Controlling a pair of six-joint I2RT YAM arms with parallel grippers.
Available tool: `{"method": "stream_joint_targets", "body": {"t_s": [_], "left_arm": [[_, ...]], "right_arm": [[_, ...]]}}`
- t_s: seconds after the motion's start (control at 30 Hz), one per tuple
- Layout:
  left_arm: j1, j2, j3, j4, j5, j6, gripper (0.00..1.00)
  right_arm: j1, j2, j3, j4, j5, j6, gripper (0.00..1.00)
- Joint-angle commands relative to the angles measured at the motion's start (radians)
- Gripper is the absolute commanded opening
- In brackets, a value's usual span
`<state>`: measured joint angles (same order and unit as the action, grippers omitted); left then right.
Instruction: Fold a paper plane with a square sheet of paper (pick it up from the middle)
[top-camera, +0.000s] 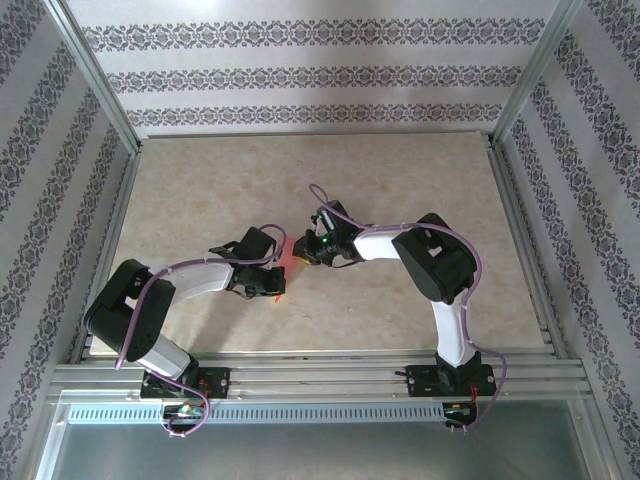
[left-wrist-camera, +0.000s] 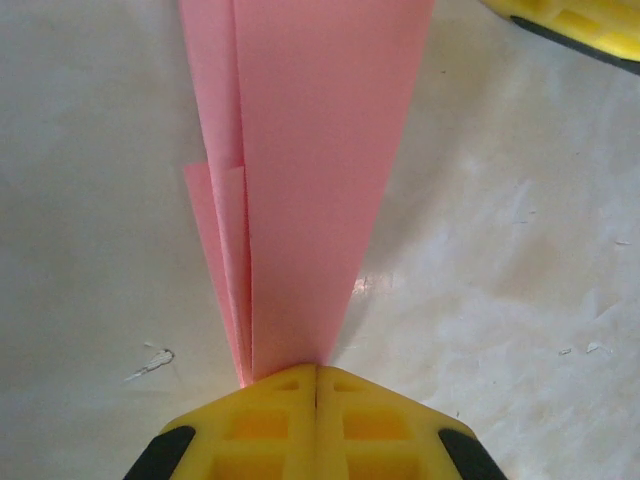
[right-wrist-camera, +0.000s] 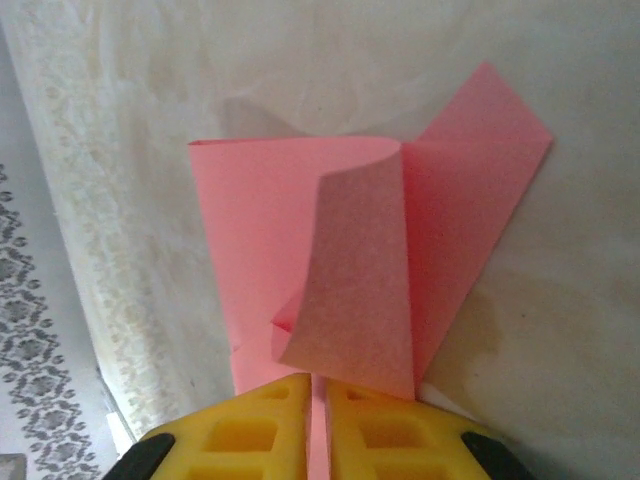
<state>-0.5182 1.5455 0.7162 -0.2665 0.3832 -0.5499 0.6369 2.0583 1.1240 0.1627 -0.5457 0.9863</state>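
The pink-red paper plane (top-camera: 287, 258) is partly folded and held by my left gripper at the table's middle. In the left wrist view it narrows like a dart (left-wrist-camera: 310, 180), with layered folds on its left side. Its tip is pinched in my left gripper (left-wrist-camera: 316, 370), whose yellow fingers are pressed together. In the right wrist view the wider end (right-wrist-camera: 250, 230) spreads out, with one flap (right-wrist-camera: 360, 280) curling over and a wing (right-wrist-camera: 480, 150) sticking out to the right. My right gripper (right-wrist-camera: 318, 380) is slightly open around this end, with paper showing in the thin slit between its fingers.
The beige marbled table (top-camera: 400, 180) lies under both arms, enclosed by patterned walls and metal rails (top-camera: 320, 375) at the near edge. A yellow finger of the right gripper (left-wrist-camera: 575, 22) shows at the top right of the left wrist view.
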Motion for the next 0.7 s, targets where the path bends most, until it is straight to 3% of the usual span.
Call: {"method": "stream_joint_targets", "body": {"t_s": [0.0, 0.3, 0.67], "left_arm": [[-0.017, 0.014, -0.009, -0.066, -0.021, 0.016, 0.06], [-0.018, 0.022, -0.035, 0.008, -0.026, 0.024, 0.04], [-0.017, 0.067, -0.013, 0.067, -0.024, 0.034, 0.03]], "right_arm": [[0.006, 0.04, 0.012, -0.128, 0.102, -0.059, 0.15], [-0.018, -0.089, 0.028, 0.015, 0.024, -0.093, 0.18], [0.059, -0.173, -0.114, 0.008, 0.089, -0.055, 0.16]]}}
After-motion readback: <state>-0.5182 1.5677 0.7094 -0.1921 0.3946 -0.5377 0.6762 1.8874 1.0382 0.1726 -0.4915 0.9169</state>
